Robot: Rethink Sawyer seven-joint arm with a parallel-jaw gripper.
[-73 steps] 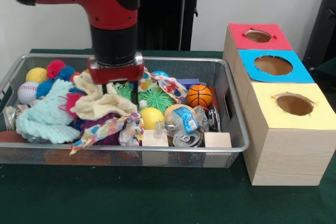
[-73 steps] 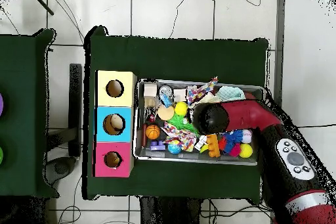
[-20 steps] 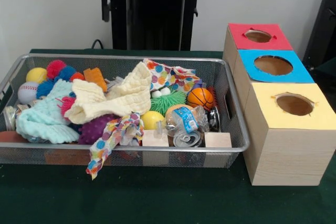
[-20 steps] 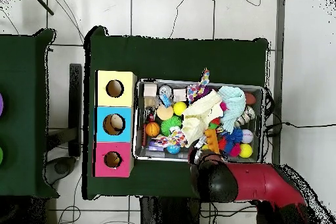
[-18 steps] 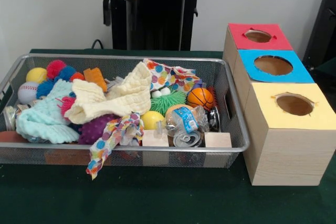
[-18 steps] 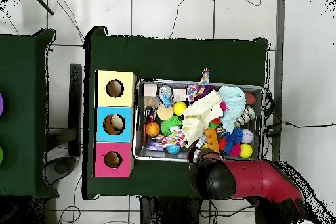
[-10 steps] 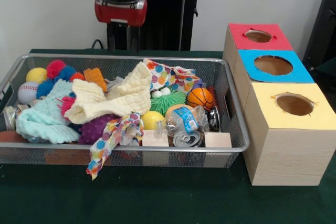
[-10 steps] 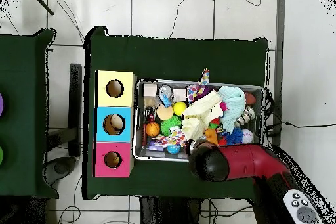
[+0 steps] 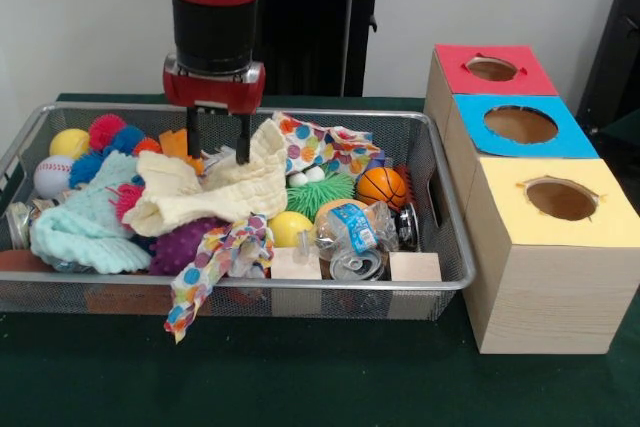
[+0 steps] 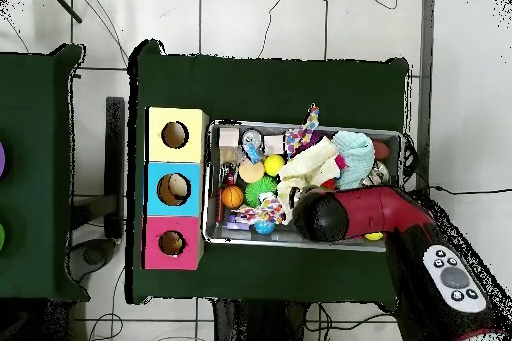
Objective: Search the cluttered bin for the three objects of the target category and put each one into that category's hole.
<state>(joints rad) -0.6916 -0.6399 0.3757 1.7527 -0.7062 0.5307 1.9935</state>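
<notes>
The bin (image 9: 440, 285) is a silver wire mesh tray full of toys and cloths; it also shows in the overhead view (image 10: 260, 124). My gripper (image 9: 216, 147) is open and empty. It hangs low over the bin's back part, with its fingertips just above a cream cloth (image 9: 215, 192) and beside an orange toy (image 9: 178, 144). In the overhead view my red arm (image 10: 350, 215) covers the gripper. In the bin lie a small basketball (image 9: 380, 185), a yellow ball (image 9: 288, 227), a green spiky ball (image 9: 322, 192), a purple spiky ball (image 9: 185, 247) and a baseball (image 9: 52, 177).
Three wooden boxes with holes stand right of the bin: red top (image 9: 493, 69), blue top (image 9: 520, 124), yellow top (image 9: 560, 197). A mint knitted cloth (image 9: 90, 217), a dotted cloth (image 9: 320, 147), wooden blocks (image 9: 296, 264) and clear plastic packaging (image 9: 350, 232) crowd the bin. A patterned strip (image 9: 190, 297) hangs over the front rim.
My gripper has come down from high behind the bin to just above the cream cloth at the bin's back. It stays open. Some cloths in the bin have moved.
</notes>
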